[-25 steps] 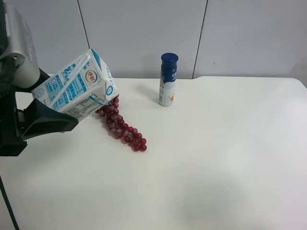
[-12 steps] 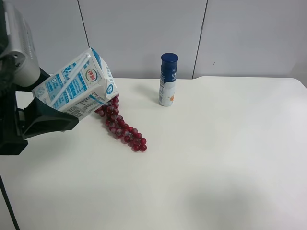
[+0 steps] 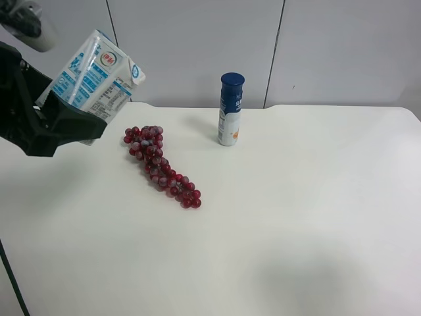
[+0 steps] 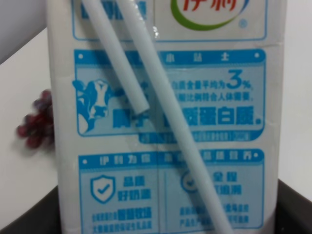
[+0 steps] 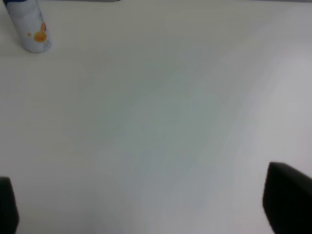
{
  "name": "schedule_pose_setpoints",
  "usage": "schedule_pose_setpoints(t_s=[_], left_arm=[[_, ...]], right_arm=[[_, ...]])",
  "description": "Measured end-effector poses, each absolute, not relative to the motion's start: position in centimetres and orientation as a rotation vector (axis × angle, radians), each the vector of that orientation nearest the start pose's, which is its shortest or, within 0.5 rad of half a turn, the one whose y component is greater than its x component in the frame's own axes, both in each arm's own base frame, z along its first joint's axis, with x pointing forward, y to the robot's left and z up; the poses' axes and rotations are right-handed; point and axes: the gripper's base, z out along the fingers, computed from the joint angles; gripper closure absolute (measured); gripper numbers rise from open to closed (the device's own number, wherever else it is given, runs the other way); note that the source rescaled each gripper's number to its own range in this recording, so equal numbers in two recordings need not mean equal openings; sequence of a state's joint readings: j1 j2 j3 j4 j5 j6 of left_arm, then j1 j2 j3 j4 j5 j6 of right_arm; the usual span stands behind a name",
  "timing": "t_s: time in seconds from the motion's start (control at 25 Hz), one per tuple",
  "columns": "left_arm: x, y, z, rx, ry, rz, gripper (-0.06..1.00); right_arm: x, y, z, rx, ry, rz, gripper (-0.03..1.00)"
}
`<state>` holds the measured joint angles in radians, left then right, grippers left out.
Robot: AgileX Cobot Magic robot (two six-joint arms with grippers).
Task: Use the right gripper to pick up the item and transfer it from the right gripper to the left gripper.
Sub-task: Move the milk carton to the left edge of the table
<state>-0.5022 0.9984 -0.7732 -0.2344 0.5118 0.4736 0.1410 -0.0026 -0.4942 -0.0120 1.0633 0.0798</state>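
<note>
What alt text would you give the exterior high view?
The left gripper holds the carton tilted in the air at the view's left edge, above the white table. Red grapes lie on the table, and a blue-capped bottle stands upright farther back.

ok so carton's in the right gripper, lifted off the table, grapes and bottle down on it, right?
No: the left gripper holds the carton, per the left wrist view; the right gripper is open and empty. Rest stands: lifted off the table, grapes and bottle on it.
</note>
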Motion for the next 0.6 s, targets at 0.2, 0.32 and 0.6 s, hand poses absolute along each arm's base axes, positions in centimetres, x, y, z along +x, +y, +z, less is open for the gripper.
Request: schedule_pose_setpoints(t_s=[0.2, 0.32, 0.6], left_arm=[[19.7, -7.7, 30.9, 0.709, 2.110, -0.154, 0.94], [21.0, -5.4, 30.3, 0.616, 2.156, -0.072, 0.94], [23.9, -1.5, 28.5, 0.451, 2.219, 0.058, 0.94]], right_arm=[[-0.5, -0.2, 27.5, -0.062, 2.051, 0.123, -0.02], [-0.5, -0.2, 27.5, -0.062, 2.051, 0.123, -0.02], [-0.5, -0.2, 27.5, -0.062, 2.051, 0.123, -0.02]])
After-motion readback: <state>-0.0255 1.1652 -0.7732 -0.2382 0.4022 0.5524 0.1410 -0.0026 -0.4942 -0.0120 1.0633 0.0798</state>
